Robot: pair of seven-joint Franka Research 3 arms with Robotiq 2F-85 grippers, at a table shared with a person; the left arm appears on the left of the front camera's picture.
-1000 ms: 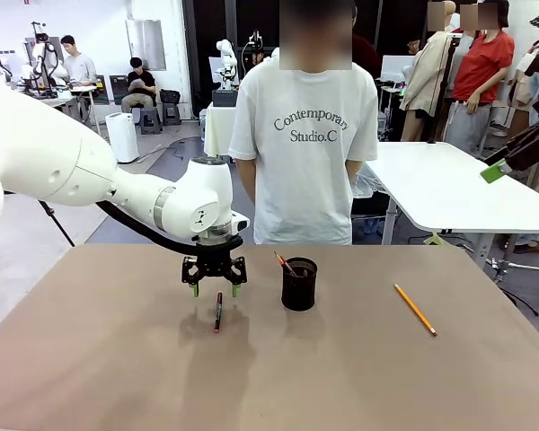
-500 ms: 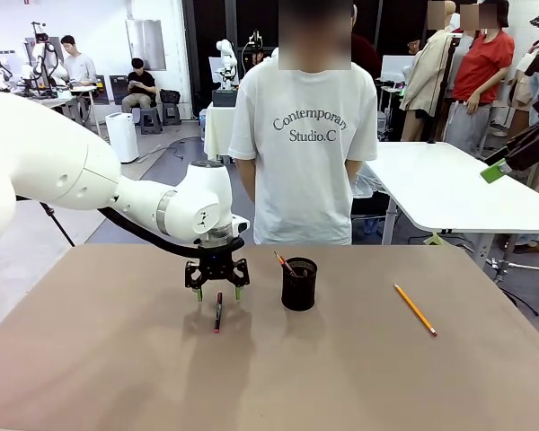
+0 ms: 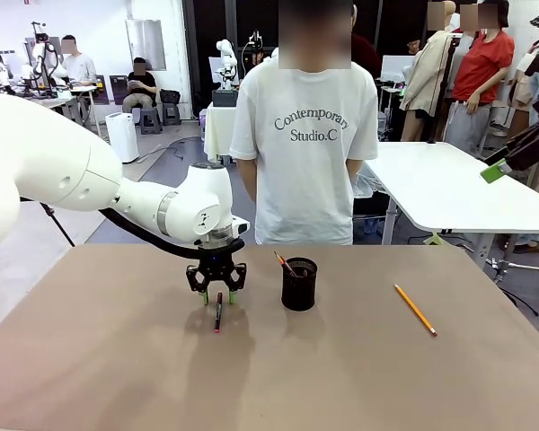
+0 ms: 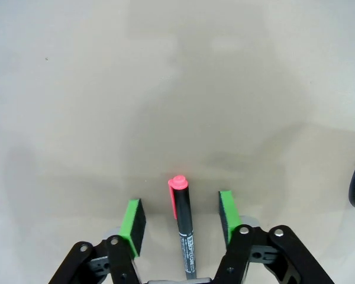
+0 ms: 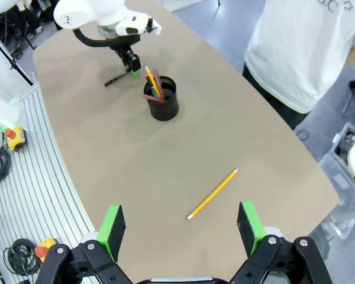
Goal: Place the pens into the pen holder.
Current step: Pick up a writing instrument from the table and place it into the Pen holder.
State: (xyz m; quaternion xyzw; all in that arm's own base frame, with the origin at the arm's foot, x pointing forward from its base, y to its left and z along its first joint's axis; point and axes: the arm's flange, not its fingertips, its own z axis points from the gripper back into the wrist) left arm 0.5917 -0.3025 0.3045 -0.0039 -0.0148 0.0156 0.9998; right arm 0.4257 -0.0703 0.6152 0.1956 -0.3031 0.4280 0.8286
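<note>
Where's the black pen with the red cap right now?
In the front view the black pen lies on the table left of the pen holder, its far end between the fingers of the open left gripper.

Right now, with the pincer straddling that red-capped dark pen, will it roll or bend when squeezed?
Probably stiff: the dark pen looks like a straight, hard barrel. Its round body could roll on the smooth table if nudged. It looks slim and light, so the left pincer's green pads should hold it.
</note>
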